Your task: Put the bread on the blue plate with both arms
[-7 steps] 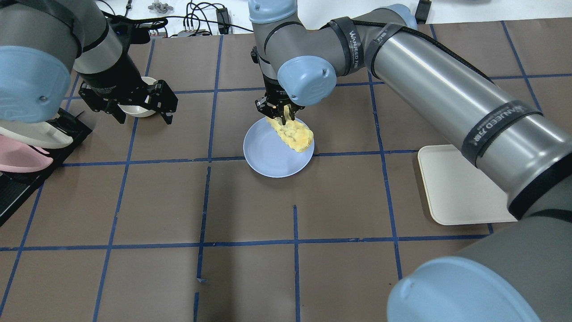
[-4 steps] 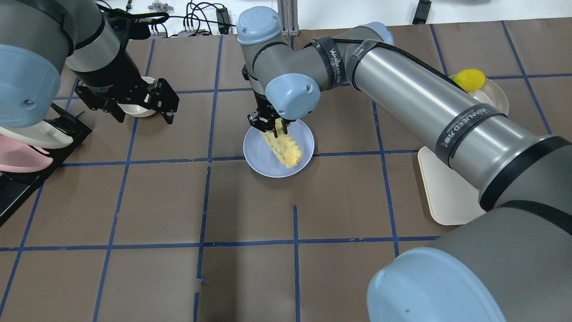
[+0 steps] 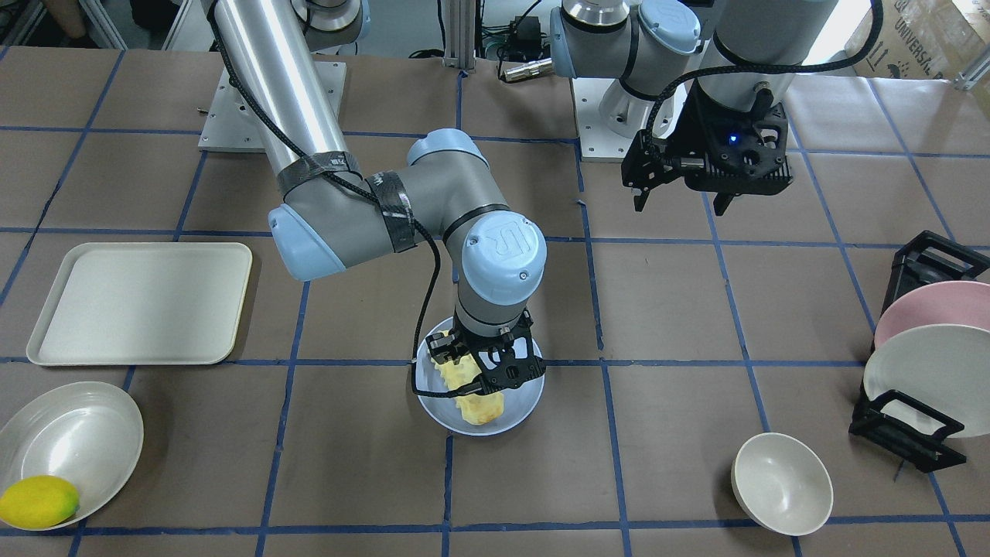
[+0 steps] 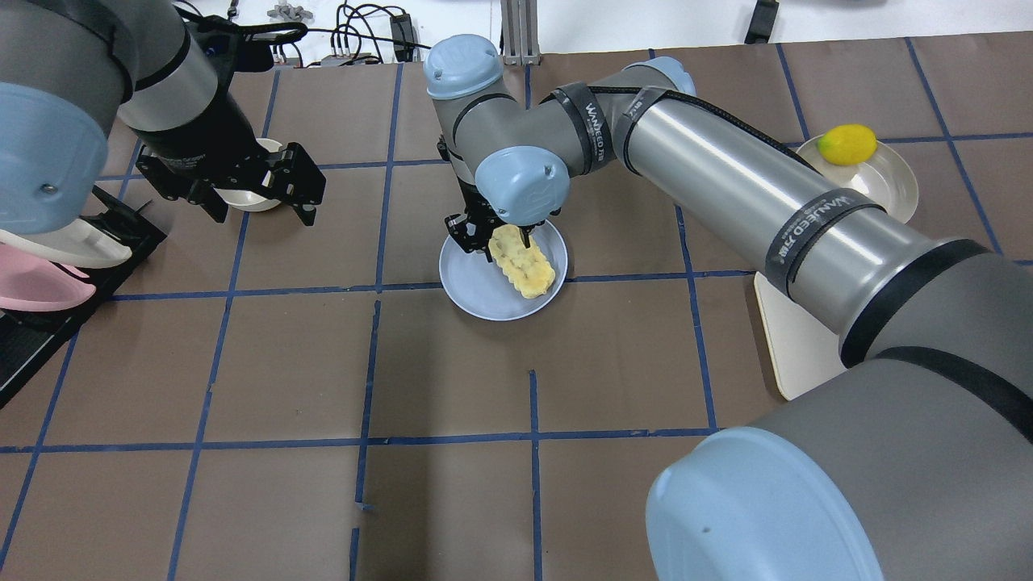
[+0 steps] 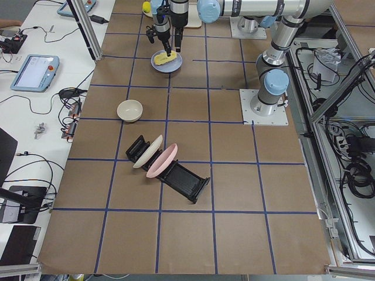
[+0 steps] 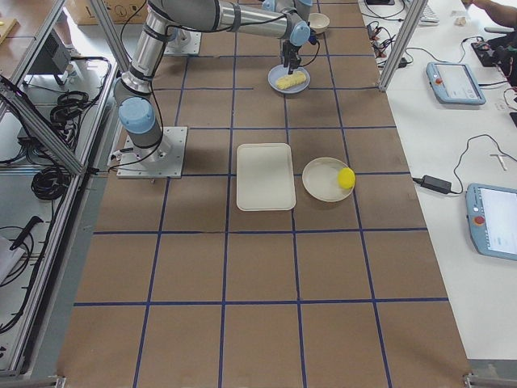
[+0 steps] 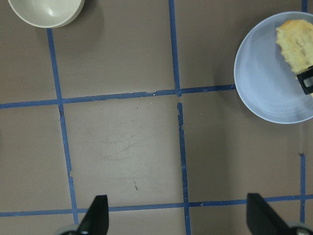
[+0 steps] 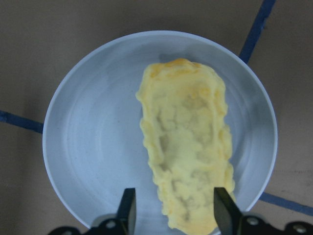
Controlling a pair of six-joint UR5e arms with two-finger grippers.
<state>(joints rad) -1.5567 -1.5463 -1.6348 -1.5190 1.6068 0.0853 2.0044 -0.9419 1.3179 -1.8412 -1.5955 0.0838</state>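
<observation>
The bread (image 4: 523, 262) lies flat on the blue plate (image 4: 476, 292) near the table's middle. My right gripper (image 4: 491, 240) hangs straight down over the loaf's far end. In the right wrist view the bread (image 8: 186, 147) rests on the plate (image 8: 93, 147), and the gripper (image 8: 173, 215) is open, its fingers astride the loaf's near end with a gap on the left side. The front view shows the same gripper (image 3: 481, 371) low over the bread (image 3: 479, 406). My left gripper (image 4: 262, 211) is open and empty, hovering well left of the plate (image 7: 264, 93).
A cream bowl (image 3: 781, 483) sits under the left gripper's side of the table. A rack with a pink plate (image 3: 928, 305) and a cream plate (image 3: 928, 371) stands at the left edge. A cream tray (image 3: 139, 302) and a dish holding a lemon (image 3: 39, 501) lie on the right side.
The right gripper has lowered and swung the hanging bread down onto the blue plate, where it now lies flat, and its fingers have opened. The left arm has hardly moved.
</observation>
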